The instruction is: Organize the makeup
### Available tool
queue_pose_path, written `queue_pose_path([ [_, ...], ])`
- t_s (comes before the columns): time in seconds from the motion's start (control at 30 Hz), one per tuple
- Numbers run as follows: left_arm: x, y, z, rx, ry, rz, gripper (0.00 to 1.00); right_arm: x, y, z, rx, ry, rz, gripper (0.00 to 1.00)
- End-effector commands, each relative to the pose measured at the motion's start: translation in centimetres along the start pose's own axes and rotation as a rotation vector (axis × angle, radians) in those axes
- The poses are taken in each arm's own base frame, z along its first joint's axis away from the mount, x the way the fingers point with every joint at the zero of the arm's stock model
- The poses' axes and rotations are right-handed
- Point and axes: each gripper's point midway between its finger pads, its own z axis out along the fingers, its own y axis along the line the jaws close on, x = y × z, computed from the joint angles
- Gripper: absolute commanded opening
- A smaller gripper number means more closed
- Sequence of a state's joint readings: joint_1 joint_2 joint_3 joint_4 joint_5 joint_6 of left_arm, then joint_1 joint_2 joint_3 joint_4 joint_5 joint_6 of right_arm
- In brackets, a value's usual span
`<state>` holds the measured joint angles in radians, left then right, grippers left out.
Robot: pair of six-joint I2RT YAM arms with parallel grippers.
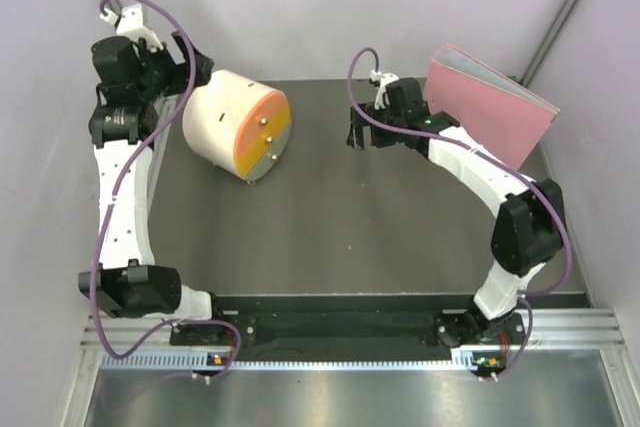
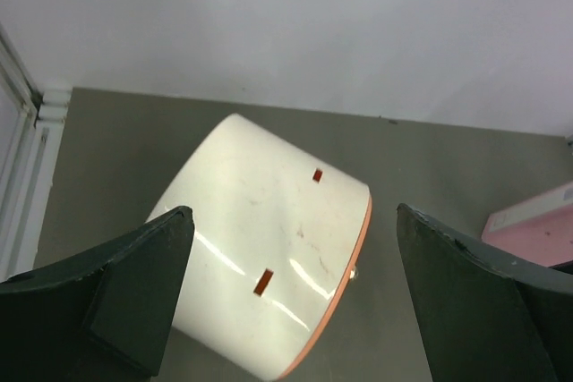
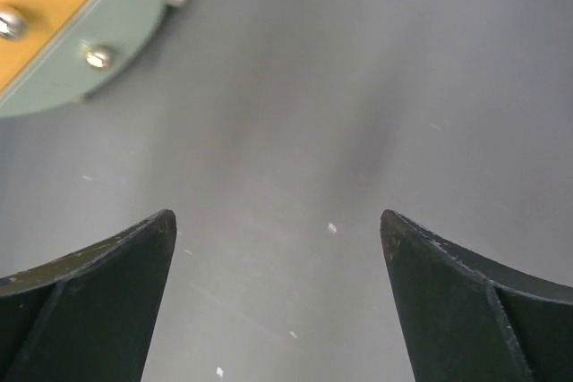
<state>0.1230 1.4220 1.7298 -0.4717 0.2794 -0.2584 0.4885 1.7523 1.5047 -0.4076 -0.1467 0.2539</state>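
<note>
None of the makeup shows in any view: no lipstick cases, peach bottles or gold compact. My left gripper (image 1: 190, 65) is open and empty at the back left, above and behind the cream drawer box; its fingers (image 2: 143, 284) frame the box in the left wrist view, and the gripper's own middle (image 2: 294, 216) lies over it. My right gripper (image 1: 362, 135) is open and empty over bare dark table right of the box; it (image 3: 277, 221) looks down on the mat.
A cream cylindrical drawer box (image 1: 232, 125) with an orange-yellow front lies on its side at back left; it also shows in the left wrist view (image 2: 269, 257) and its knobbed front edge in the right wrist view (image 3: 81, 33). A pink binder (image 1: 495, 107) leans at back right.
</note>
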Motion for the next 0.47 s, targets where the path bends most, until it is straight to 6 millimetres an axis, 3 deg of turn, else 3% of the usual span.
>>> queue_pose_path([
  [0.0,2.9,0.7,-0.7,-0.043,0.109,-0.016,0.99,0.2,-2.4,-3.3,0.125,-0.024,-0.065,0.98],
  [0.2,6.7,3.0,-1.7,-0.156,0.216,-0.009,0.99,0.9,-3.1,-6.1,0.172,-0.047,-0.083,1.00],
  [0.43,10.3,3.6,-3.0,-0.186,0.278,-0.033,0.99,2.1,-3.2,-6.7,0.168,-0.049,-0.063,1.00],
])
